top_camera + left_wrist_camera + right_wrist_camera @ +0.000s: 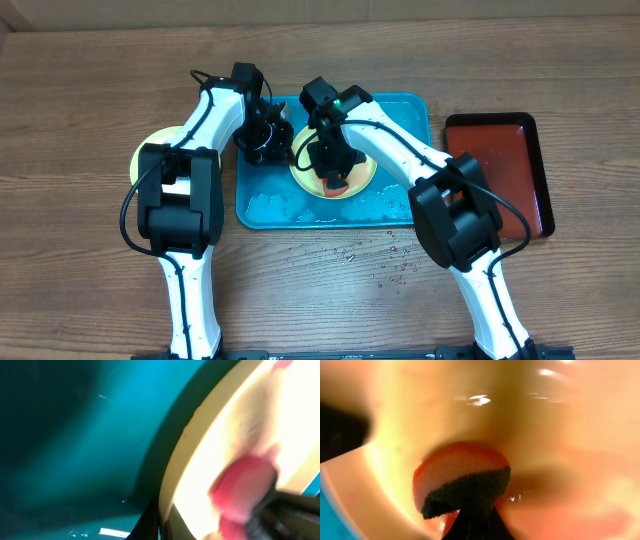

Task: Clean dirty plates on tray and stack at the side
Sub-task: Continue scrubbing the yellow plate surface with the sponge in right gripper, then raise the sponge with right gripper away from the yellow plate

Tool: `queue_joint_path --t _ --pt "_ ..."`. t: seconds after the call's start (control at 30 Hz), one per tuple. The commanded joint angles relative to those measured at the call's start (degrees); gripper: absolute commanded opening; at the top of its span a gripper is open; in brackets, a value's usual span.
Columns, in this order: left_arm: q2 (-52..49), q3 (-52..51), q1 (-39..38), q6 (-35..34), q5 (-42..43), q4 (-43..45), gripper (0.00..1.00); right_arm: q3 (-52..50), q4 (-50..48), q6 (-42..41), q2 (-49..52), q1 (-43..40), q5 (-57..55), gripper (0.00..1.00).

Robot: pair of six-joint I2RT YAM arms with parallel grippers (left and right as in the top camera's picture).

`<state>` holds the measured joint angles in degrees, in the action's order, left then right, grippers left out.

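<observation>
A pale yellow-green plate (pixel 362 178) lies in the turquoise tray (pixel 262 208). My left gripper (pixel 287 153) is shut on the plate's left rim; in the left wrist view the jaws (pixel 162 527) pinch the rim of the plate (pixel 235 420) over the tray (pixel 75 435). My right gripper (pixel 333 172) is shut on a red sponge (pixel 338 186) with a dark scouring side and presses it onto the plate. The sponge (pixel 457 472) fills the right wrist view above the jaws (pixel 475 527), on the plate (pixel 445 405). A second yellow-green plate (pixel 150 152) lies on the table to the left. The light blue plate is out of view.
A dark red tray (pixel 505 140) lies to the right of the turquoise tray. Water and foam sit in the turquoise tray's front part (pixel 300 208). Droplets (pixel 395 265) spot the wooden table in front of it.
</observation>
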<state>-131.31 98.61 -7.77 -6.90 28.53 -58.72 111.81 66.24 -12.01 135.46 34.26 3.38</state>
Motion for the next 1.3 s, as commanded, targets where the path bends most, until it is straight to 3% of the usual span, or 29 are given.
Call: queue_joint_path --t 0.0,0.13,0.3,0.6,0.87,0.93,1.03,1.17,1.27 --pt "-1.6 -0.7 0.7 1.1 -1.5 0.0 0.04 -0.5 -0.1 -0.4 1.0 -2.6 -21.0 0.04" --pt "-1.6 -0.7 0.7 1.1 -1.7 0.0 0.04 -0.5 -3.5 -0.4 1.0 -3.1 -29.1 0.04" --pt "-1.6 -0.7 0.9 1.1 -1.7 -0.2 0.04 -0.5 -11.6 -0.4 1.0 -3.2 -28.9 0.04" --pt "-1.6 -0.7 0.9 1.1 -1.7 -0.2 0.04 -0.4 -20.1 -0.4 1.0 -3.2 1.3 0.04" --pt "-1.6 -0.7 0.8 1.1 -2.1 0.5 0.04 7.0 -8.2 -3.3 -2.2 -6.9 9.3 0.04" --pt "-1.6 -0.7 0.6 1.1 -2.1 1.0 0.1 10.6 -4.5 -3.3 -3.8 -8.5 11.8 0.04" --pt "-1.6 -0.7 0.3 1.2 -2.2 2.1 0.28 15.2 -0.5 -3.2 -6.8 -10.3 12.8 0.04" --pt "-1.6 -0.7 -0.3 2.9 -2.2 3.0 0.45 20.1 3.6 -3.0 -12.3 -13.5 12.7 0.04" --pt "-1.6 -0.8 -1.8 4.9 -6.1 3.1 0.45 20.3 5.1 -3.0 -15.7 -16.2 12.5 0.04"
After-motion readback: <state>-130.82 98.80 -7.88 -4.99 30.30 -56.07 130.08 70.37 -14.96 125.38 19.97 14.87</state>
